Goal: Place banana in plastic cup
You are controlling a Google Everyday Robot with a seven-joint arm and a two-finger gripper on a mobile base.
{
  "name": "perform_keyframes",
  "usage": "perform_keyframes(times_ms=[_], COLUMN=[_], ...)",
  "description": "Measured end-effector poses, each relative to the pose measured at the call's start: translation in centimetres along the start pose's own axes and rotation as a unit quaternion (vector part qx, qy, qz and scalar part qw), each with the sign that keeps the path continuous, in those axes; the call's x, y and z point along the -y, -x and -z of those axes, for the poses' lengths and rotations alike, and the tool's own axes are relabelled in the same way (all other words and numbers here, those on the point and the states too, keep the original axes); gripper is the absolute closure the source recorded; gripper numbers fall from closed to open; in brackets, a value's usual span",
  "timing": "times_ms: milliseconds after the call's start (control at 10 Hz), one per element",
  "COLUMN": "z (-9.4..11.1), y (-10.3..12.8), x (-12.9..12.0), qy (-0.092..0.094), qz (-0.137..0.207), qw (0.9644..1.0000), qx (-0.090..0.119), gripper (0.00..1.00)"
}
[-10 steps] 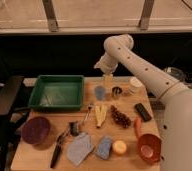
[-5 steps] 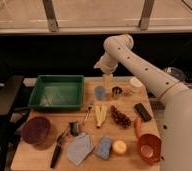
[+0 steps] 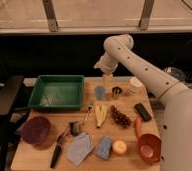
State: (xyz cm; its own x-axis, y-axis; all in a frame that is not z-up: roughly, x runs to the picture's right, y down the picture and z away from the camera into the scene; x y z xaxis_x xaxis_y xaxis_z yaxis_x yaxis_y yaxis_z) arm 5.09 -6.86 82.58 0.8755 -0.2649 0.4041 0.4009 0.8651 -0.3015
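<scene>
The banana (image 3: 101, 114) is pale yellow and lies on the wooden table (image 3: 44, 159), just front of centre, left of the grape bunch (image 3: 121, 117). The light-blue plastic cup (image 3: 100, 92) stands upright behind the banana, beside the green tray's right wall. My gripper (image 3: 107, 80) hangs from the white arm, pointing down at the back of the table. It is just right of and behind the plastic cup and well above the banana. It holds nothing that I can see.
A green tray (image 3: 56, 80) sits back left. A small metal cup (image 3: 117, 91) and a white round thing (image 3: 135, 83) stand right of the gripper. In front are an orange-red handled pan (image 3: 149, 148), yellow puck (image 3: 119, 147), blue sponge (image 3: 104, 148), grey cloth (image 3: 80, 148) and purple bowl (image 3: 35, 130).
</scene>
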Motion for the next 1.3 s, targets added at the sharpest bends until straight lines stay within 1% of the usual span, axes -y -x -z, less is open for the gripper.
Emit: perform_keyframes(times_ms=[500,600,700,800,900,1000,1100,1300], z=[0.0,0.0,-0.4,-0.6,-0.6,-0.9,-1.3,-2.2], y=[0.0,0.0,0.6,1.1,1.6,2.6,3.8,5.6], x=[0.0,-0.1,-0.5,-1.4,-3.3,-4.6,-6.9,-10.7], qy=[0.000,0.003,0.011,0.013,0.015,0.020,0.031,0.054], qz=[0.002,0.008,0.034,0.064,0.093,0.112,0.133,0.151], qw=[1.0000,1.0000,0.9992,0.9972,0.9941,0.9912,0.9873,0.9808], qx=[0.000,0.001,0.016,0.034,0.054,0.067,0.082,0.111], gripper=[0.25,0.25,0.25,0.25,0.25,0.25,0.25,0.25])
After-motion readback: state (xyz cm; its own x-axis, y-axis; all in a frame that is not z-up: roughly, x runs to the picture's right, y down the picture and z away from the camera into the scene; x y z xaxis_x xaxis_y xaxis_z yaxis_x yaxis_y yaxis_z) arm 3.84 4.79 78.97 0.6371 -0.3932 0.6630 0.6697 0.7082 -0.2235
